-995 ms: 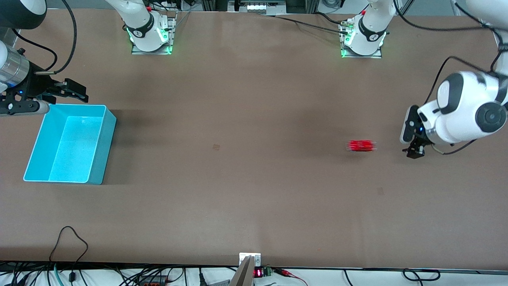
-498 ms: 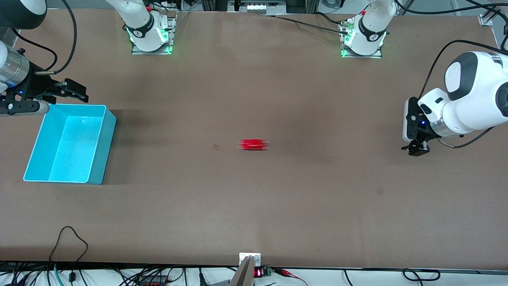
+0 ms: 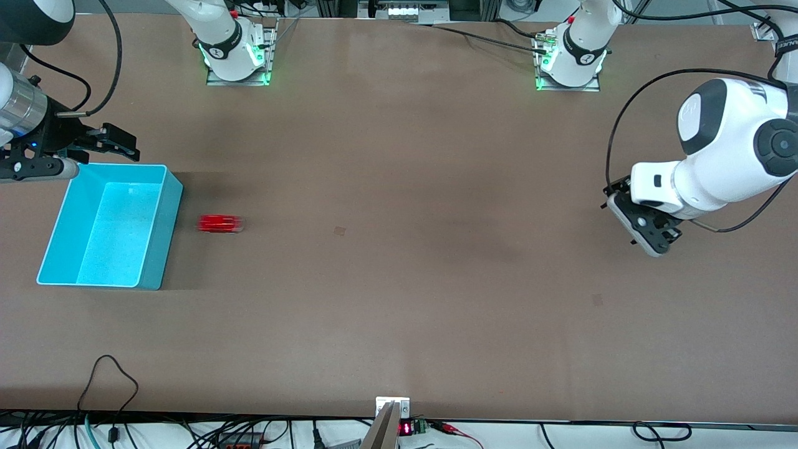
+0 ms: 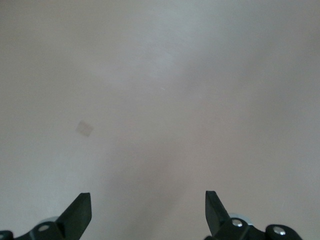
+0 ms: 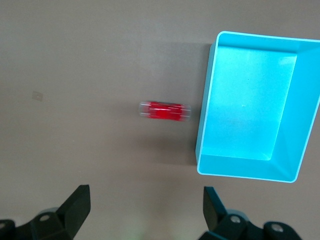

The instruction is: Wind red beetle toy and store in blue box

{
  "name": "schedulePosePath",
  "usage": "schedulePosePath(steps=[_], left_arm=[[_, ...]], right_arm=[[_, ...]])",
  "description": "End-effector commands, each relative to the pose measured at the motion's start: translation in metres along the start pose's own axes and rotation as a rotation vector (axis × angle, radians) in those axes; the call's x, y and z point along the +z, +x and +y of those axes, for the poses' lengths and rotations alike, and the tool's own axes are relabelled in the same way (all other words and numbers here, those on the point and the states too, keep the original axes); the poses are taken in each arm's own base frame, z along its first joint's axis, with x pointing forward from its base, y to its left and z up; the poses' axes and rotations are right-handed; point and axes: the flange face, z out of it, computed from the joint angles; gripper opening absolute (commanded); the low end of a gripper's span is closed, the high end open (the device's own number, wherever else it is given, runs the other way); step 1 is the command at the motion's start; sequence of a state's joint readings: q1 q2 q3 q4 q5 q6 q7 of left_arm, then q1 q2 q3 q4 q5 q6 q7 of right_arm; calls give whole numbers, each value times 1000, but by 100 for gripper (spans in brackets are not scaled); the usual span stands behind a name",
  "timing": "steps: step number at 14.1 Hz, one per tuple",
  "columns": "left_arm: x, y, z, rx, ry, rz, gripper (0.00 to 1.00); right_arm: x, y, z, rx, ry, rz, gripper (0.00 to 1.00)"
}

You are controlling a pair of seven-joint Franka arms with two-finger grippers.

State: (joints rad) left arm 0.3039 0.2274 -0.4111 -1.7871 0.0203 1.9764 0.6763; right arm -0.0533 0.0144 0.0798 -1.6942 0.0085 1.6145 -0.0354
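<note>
From the front, the red beetle toy (image 3: pixel 221 224) stands on the brown tabletop (image 3: pixel 399 299), just beside the blue box (image 3: pixel 111 226) but apart from its wall, on the side toward the left arm's end. It looks blurred. The box sits at the right arm's end of the tabletop and nothing lies inside it. The right end effector (image 3: pixel 115 142) hangs just over the box's edge that is farther from the front camera. The left end effector (image 3: pixel 648 229) hangs over bare tabletop at the left arm's end, well apart from the toy.

In the left wrist view, the left end effector (image 4: pixel 147 212) has its two fingers spread wide with nothing between them; below is only tabletop with a small pale mark (image 4: pixel 84 128).

In the right wrist view, the right end effector (image 5: pixel 146 210) is also wide open and holds nothing. The toy (image 5: pixel 164 111) and the box (image 5: pixel 255 105) show below it, side by side, with a narrow gap.
</note>
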Motion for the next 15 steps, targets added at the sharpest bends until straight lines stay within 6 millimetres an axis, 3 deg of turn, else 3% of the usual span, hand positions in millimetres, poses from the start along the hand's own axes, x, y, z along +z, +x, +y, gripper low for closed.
schedulePosePath(steps=[1, 4, 6, 9, 15], left_arm=[[-37, -3, -20, -293, 53, 1, 100], [-72, -10, -34, -680, 74, 28, 100], [-106, -19, -32, -763, 83, 29, 100], [-141, -34, -23, -843, 93, 52, 100], [-161, -51, -2, -863, 77, 42, 100]], right_arm=[[-5, -3, -3, 13, 15, 13, 100], [-4, -2, -6, 9, 16, 11, 100], [6, 5, -9, 11, 56, -4, 100], [13, 13, -11, 19, 106, 2, 100], [71, 37, -10, 13, 83, -83, 100]])
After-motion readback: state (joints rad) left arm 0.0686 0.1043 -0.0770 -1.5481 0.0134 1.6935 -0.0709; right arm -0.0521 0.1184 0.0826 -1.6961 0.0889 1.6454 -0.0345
